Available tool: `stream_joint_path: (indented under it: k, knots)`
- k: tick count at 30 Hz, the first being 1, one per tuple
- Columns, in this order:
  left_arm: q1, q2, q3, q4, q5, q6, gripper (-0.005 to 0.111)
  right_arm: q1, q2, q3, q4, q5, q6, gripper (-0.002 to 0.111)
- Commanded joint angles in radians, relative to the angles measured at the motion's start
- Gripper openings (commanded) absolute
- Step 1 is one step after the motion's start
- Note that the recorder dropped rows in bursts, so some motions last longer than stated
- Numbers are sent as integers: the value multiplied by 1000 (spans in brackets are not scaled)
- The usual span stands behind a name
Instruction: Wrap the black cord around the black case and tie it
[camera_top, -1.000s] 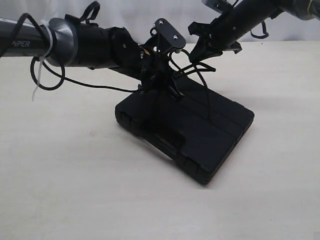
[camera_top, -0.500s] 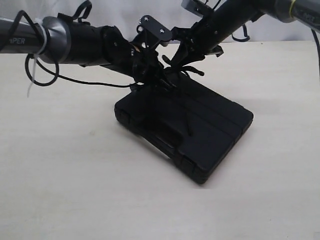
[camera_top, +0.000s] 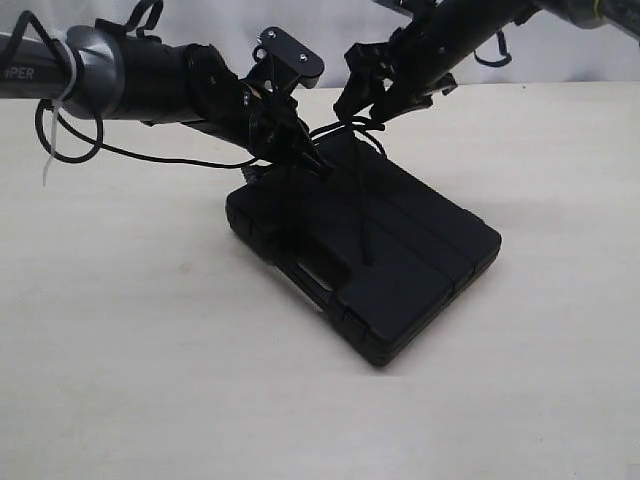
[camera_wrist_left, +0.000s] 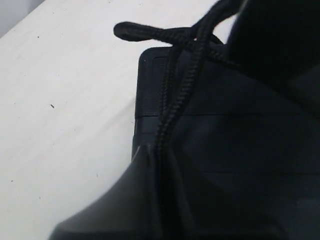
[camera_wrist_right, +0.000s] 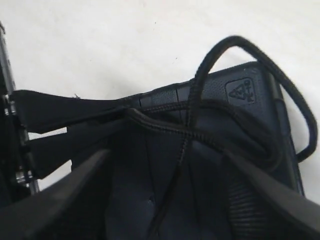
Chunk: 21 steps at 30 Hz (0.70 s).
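Note:
The black case (camera_top: 400, 260) lies flat on the table, its corner also in the left wrist view (camera_wrist_left: 150, 100) and the right wrist view (camera_wrist_right: 240, 90). The black cord (camera_top: 350, 130) loops over its far edge, and one strand hangs down across the lid (camera_top: 366, 230). My left gripper (camera_top: 318, 165) is shut on the black cord (camera_wrist_left: 167, 115), which runs out from between its fingers (camera_wrist_left: 162, 150). My right gripper (camera_top: 362, 112) hovers just above the loop. It is open, its fingers (camera_wrist_right: 65, 195) spread wide (camera_wrist_right: 167, 155), and the cord (camera_wrist_right: 295, 110) arches loose beyond them.
The beige table (camera_top: 150, 350) stretches around the case. A glossy robot cable with white zip ties (camera_top: 60, 130) hangs in loops from the left arm. The two arms meet closely over the case's far corner.
The right gripper has opened and let go of the cord. Both arms and the case have shifted a little left, and a strand now hangs further down the lid.

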Motion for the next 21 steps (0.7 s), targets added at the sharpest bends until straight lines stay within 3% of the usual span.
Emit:
stream_joint_path:
  k: [1,10,17,21]
  knots:
    - [-2,-3,-2,20,-19,-4,0,1,-101,27,-81,6,4,60]
    - [-2,-3,-2,20,-23,-4,0,1,-200,370,-25,6,-117,58]
    - [-2,-3,-2,18,7,-4,0,3,-160,444,134,3,-257,58]
    - [-9,-3,-2,16,37,-4,0,45,-134,444,127,-128,-273,57]
